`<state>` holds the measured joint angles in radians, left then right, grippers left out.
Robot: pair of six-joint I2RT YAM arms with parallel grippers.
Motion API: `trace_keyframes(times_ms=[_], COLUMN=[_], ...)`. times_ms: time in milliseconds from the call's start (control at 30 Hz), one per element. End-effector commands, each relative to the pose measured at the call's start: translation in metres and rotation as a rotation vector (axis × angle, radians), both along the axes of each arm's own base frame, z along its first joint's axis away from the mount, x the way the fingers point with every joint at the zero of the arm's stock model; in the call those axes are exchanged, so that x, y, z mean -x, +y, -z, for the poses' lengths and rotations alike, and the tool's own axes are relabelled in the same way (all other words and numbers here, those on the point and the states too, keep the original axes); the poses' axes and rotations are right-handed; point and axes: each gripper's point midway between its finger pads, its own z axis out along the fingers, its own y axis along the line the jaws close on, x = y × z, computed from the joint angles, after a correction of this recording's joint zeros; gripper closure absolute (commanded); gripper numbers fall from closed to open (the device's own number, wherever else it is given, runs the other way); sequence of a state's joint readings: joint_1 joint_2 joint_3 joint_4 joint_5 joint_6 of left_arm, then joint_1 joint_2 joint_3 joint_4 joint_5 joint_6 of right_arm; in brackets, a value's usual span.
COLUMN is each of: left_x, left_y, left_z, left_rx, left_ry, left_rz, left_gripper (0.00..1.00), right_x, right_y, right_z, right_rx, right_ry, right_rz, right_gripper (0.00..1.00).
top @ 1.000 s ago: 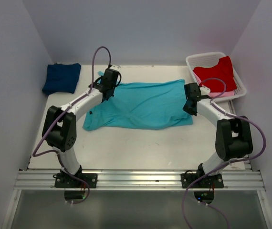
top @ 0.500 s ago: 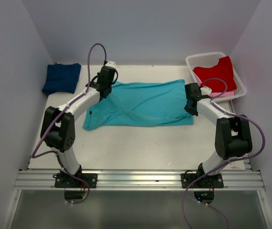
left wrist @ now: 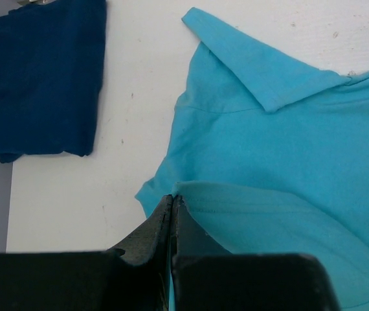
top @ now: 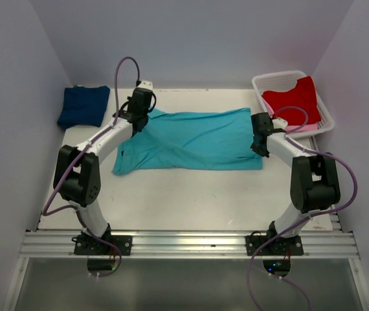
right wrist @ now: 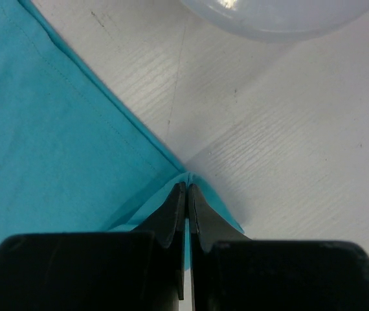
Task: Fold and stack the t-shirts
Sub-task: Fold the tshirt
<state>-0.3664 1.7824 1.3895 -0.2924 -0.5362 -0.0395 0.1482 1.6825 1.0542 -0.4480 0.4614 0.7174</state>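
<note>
Turquoise t-shirt flat on the desk; my left fingers pinch tight on its folded edge, right fingers clamp its opposite corner.

Table: white matte tabletop at centre, with fine scuffs and specks in the wrist views.
Back wall: plain pale panel at 12 o'clock.
Side walls: left wall at 9 o'clock, right wall at 3 o'clock, both pale.
Rail: aluminium rail along the 6 o'clock edge.
Floor: grey glossy floor beyond the rail.
Light: soft, even, faint shadows.
</note>
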Motion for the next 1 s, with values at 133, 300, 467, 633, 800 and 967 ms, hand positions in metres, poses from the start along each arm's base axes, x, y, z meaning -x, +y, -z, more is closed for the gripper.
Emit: trace_keyframes(times_ms=[133, 300, 467, 633, 800, 967], left_x=[-0.007, -0.004, -0.005, -0.004, -0.001, 0.002], left_y=[0.021, 0.021, 0.023, 0.027, 0.033, 0.038], left_z=[-0.047, -0.056, -0.055, -0.053, -0.054, -0.052], left_rx=[0.017, 0.028, 0.019, 0.010, 0.002, -0.005], left_ry=[-0.150, -0.172, -0.168, -0.163, -0.165, -0.158], left_rz=[-0.067, -0.067, -0.073, -0.086, -0.104, -0.119], left_gripper=[1.00, 1.00, 1.00, 1.00, 1.00, 1.00], right_x=[-0.017, -0.021, -0.029, -0.038, -0.046, -0.055], right_y=[-0.009, -0.008, -0.003, 0.000, 0.004, 0.010], right_z=[-0.020, -0.028, -0.024, -0.025, -0.026, -0.021], right_rx=[0.025, 0.015, -0.001, -0.008, -0.019, -0.040], right_ry=[-0.117, -0.163, -0.156, -0.170, -0.184, -0.178], right_rz=[0.041, 0.036, 0.006, -0.007, -0.026, -0.050], right_gripper=[1.00, 1.00, 1.00, 1.00, 1.00, 1.00])
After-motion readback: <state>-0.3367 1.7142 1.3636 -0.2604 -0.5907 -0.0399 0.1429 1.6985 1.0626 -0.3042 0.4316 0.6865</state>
